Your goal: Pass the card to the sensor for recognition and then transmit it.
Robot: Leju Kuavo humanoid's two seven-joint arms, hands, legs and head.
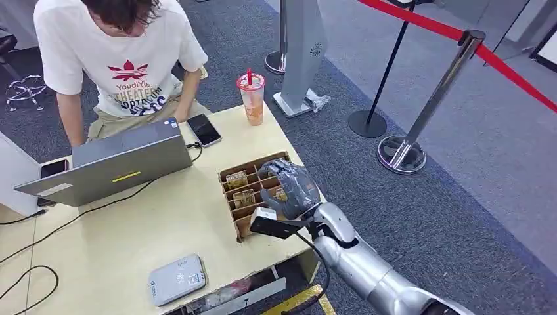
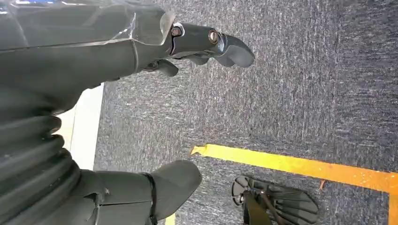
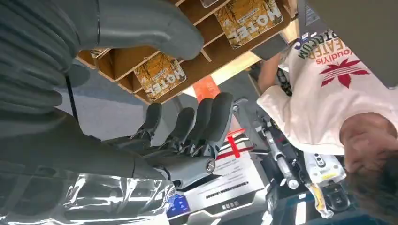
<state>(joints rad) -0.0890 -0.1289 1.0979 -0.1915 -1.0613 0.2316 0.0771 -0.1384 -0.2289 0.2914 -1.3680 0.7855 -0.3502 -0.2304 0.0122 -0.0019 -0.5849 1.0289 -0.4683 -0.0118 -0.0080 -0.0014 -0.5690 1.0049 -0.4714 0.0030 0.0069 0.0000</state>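
Observation:
A wooden slotted card box point(image 1: 244, 190) stands at the table's right edge, with yellow-brown hotel cards point(image 1: 238, 178) upright in its slots. My right hand point(image 1: 291, 190) hovers over the right side of the box, fingers apart and holding nothing. In the right wrist view the cards point(image 3: 159, 75) stand just beyond the straight fingers point(image 3: 190, 125) and the thumb point(image 3: 141, 23), with a gap between. The grey-white card sensor point(image 1: 176, 279) lies near the table's front edge. My left hand point(image 2: 141, 108) hangs over the carpet, fingers spread and holding nothing.
A person in a white T-shirt point(image 1: 125, 59) sits behind an open grey laptop point(image 1: 111, 167) on the far left. A phone point(image 1: 204, 129) and an orange drink cup point(image 1: 251, 98) stand at the table's far edge. Cables point(image 1: 79, 213) cross the table. Stanchions point(image 1: 402, 152) stand to the right.

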